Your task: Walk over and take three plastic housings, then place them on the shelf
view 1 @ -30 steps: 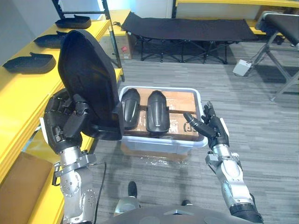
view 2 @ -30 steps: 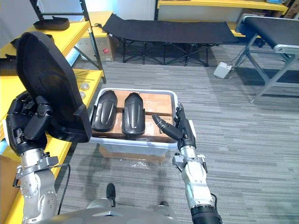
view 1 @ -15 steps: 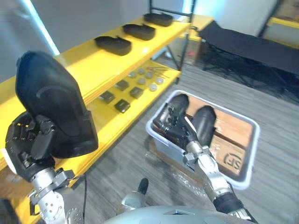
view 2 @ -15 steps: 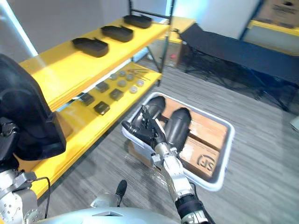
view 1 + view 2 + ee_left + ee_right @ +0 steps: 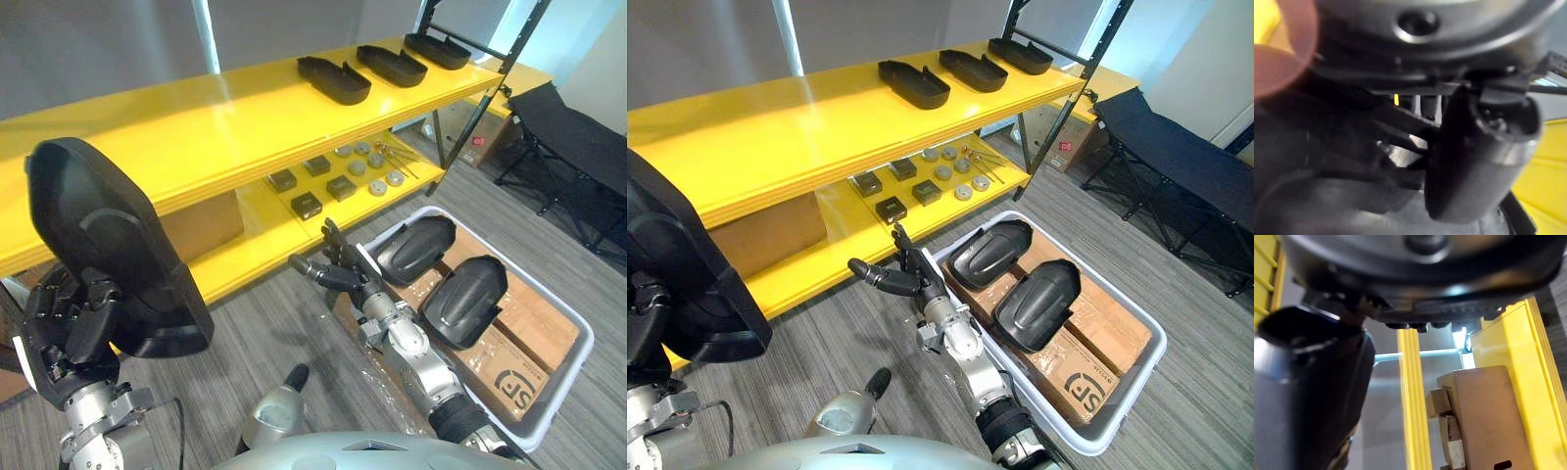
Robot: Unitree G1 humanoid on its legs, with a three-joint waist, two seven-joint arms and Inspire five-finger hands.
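Nearest, the left hand (image 5: 69, 328) has its fingers curled round the lower edge of a large black plastic housing (image 5: 108, 240), which stands upright above that hand with its rounded top highest. Further out and to that hand's right, the right hand (image 5: 345, 277) hangs above the grey floor (image 5: 265, 328) with its fingers straight and spread and its thumb held out; it grips nothing. Just beside the right hand, on its right, stands a white bin (image 5: 1122, 399) lined with cardboard (image 5: 490, 367), and two more black housings lie in it side by side: the one next to the hand (image 5: 416, 250) and the other beyond it (image 5: 462, 299). Ahead of both hands runs a yellow shelf (image 5: 196, 132). Its lower level carries small dark blocks and round metal parts (image 5: 338, 181) and a cardboard box (image 5: 201, 225). On its upper level, well beyond the right hand, three black housings lie in a row (image 5: 333, 78), (image 5: 392, 64), (image 5: 438, 49).
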